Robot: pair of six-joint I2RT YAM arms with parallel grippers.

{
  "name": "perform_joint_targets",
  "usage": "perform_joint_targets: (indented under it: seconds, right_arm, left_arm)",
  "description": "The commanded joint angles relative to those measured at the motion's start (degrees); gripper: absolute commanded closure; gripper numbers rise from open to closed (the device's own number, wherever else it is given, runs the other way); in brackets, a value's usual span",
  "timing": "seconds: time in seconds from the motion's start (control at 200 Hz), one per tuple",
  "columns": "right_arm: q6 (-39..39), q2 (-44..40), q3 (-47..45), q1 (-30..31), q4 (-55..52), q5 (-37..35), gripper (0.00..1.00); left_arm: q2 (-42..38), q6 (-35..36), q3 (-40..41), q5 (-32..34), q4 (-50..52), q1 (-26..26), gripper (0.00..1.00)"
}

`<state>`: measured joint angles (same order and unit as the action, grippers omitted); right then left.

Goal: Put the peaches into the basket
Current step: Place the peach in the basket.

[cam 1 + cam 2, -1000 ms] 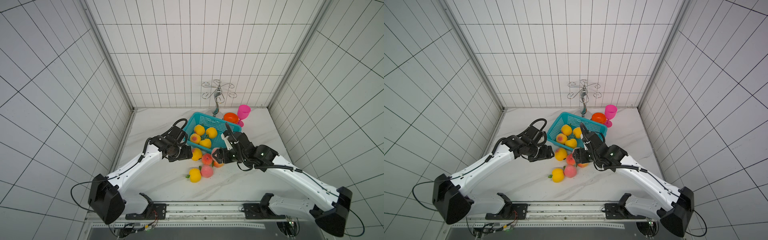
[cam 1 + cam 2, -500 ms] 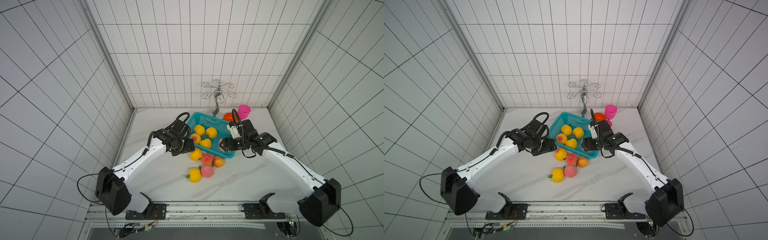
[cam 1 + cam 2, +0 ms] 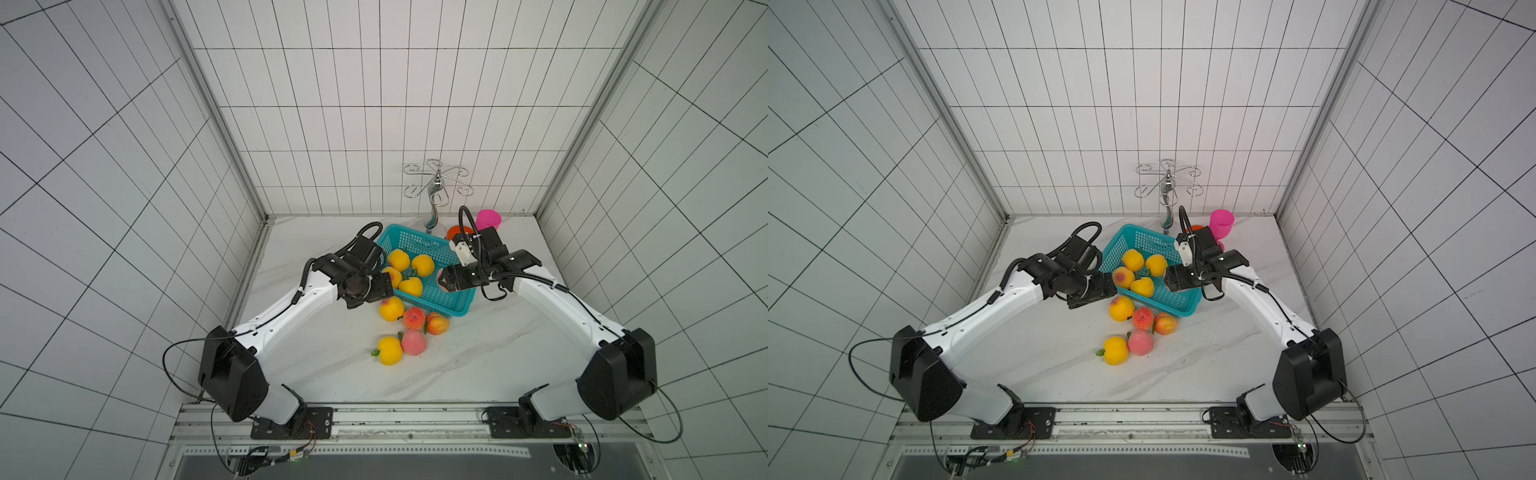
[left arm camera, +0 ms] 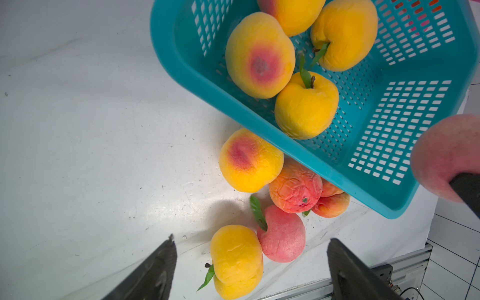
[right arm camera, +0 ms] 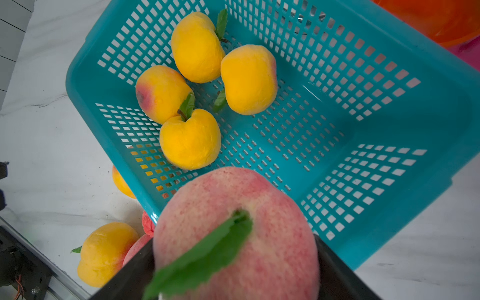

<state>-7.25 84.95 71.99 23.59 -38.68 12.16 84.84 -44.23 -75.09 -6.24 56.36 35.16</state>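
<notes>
The pink round toy peach (image 5: 233, 220) is squeezed at its fat middle by the right gripper (image 5: 236, 259); it is judged light and soft. The left gripper (image 4: 253, 262) is spread wide, with nothing held.

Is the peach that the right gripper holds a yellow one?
No, in the right wrist view the right gripper is shut on a pink peach, held over the basket.

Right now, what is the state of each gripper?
Left gripper: open, holding nothing.
Right gripper: shut on the pink-red round toy peach with a green leaf.
</notes>
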Motion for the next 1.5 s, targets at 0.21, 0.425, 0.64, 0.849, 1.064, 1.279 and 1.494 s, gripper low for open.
perform_joint_targets:
  seconds: [0.21,0.425,0.64,0.849,1.064,1.279,1.494]
  right_arm:
    - [3.7,6.1,5.8,-0.7,-1.6,-4.7,0.23]
    - [4.0,10.0,8.4,-0.7,-3.0,-6.9,0.24]
    - [4.1,14.2,10.9,-0.7,-3.0,-8.1,0.24]
    - [3.9,17.7,13.4,-0.7,-4.8,-8.6,0.24]
    - [3.7,20.5,15.1,-0.6,-5.4,-9.9,0.24]
    - [3.7,23.0,16.8,-0.5,-6.2,-11.7,0.24]
    - [3.8,25.6,18.3,-0.4,-6.8,-12.9,0.24]
  left_arm:
    - [2.3,3.8,1.1,-3.9,-6.0,-0.9,0.11]
    - [4.4,6.3,-0.4,-6.4,-7.1,-2.3,0.11]
    - [5.2,8.2,-0.4,-7.6,-7.6,-4.5,0.11]
    - [5.1,8.9,0.1,-8.3,-8.4,-5.7,0.1]
    - [4.9,9.4,0.9,-9.0,-8.7,-6.6,0.11]
    - [4.5,9.5,2.0,-9.3,-9.2,-7.1,0.11]
    - [4.1,9.7,2.4,-9.4,-9.2,-7.3,0.1]
